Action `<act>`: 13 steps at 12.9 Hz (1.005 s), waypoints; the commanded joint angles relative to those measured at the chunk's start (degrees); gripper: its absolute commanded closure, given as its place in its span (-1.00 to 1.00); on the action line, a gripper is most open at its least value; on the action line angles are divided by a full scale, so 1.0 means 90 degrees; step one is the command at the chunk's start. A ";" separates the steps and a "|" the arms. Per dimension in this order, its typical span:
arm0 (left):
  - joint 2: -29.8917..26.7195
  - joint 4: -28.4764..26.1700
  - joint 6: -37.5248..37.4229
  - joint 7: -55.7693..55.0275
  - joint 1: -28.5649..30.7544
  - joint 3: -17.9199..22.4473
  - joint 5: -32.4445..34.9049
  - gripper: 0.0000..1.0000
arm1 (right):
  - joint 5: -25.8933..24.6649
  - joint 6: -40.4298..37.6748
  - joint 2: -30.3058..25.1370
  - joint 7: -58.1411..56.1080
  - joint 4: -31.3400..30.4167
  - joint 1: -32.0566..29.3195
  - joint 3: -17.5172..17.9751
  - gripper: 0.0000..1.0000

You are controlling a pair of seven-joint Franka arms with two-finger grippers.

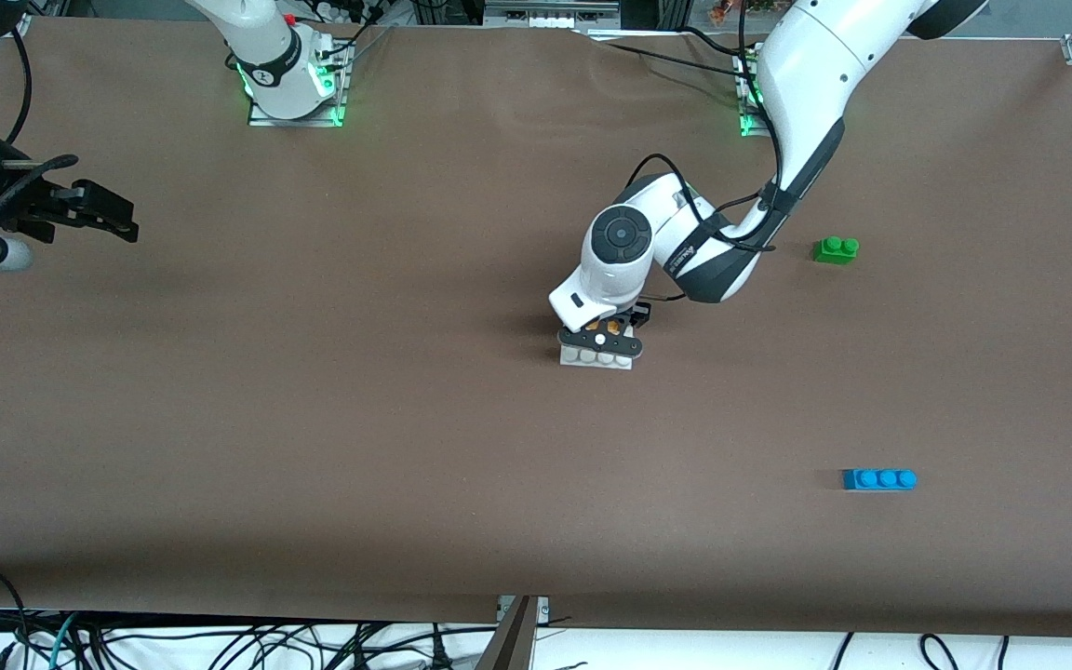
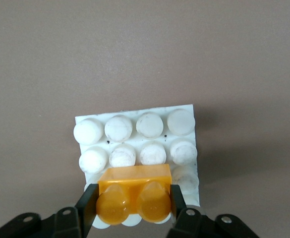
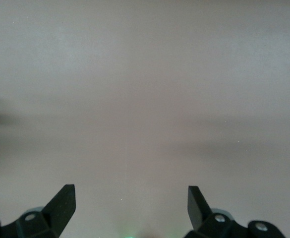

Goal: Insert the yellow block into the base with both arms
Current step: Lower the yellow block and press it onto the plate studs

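Left gripper (image 2: 133,204) is clamping the yellow block (image 2: 135,193) over the base (image 2: 184,119) at front-view center; right gripper (image 3: 130,208), jaws apart, is waiting at frame's left edge.

One base (image 1: 597,358) on the bench (image 1: 313,419). Three bricks — one yellow block (image 2: 134,194) over the base, one green brick (image 1: 836,249) and one blue brick (image 1: 879,479) toward the left arm's end from the base. Two pincers — left pincer (image 2: 132,210), right pincer (image 3: 131,203).
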 commanded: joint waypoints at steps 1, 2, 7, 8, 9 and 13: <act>0.0124 0.0159 0.0031 -0.0194 -0.0100 0.0039 0.0223 0.89 | -0.0074 -0.0006 0.0031 0.0041 0.0088 0.0005 0.0004 -1.00; 0.0134 0.0140 0.0031 -0.0194 -0.0129 0.0048 0.0223 0.89 | -0.0074 -0.0006 0.0031 0.0041 0.0088 0.0005 0.0004 -1.00; 0.0154 0.0101 -0.0008 -0.0184 -0.0129 0.0048 0.0223 0.89 | -0.0074 -0.0006 0.0031 0.0041 0.0088 0.0005 0.0004 -1.00; 0.0154 0.0101 -0.0037 -0.0174 -0.0119 0.0048 0.0223 0.89 | -0.0074 -0.0006 0.0031 0.0041 0.0088 0.0005 0.0004 -1.00; 0.0154 0.0101 -0.0056 -0.0145 -0.0110 0.0048 0.0213 0.90 | -0.0074 -0.0006 0.0031 0.0041 0.0088 0.0005 0.0004 -1.00; 0.0144 0.0101 -0.0213 -0.0106 -0.0100 0.0048 0.0223 0.90 | -0.0074 -0.0006 0.0031 0.0041 0.0088 0.0005 0.0004 -1.00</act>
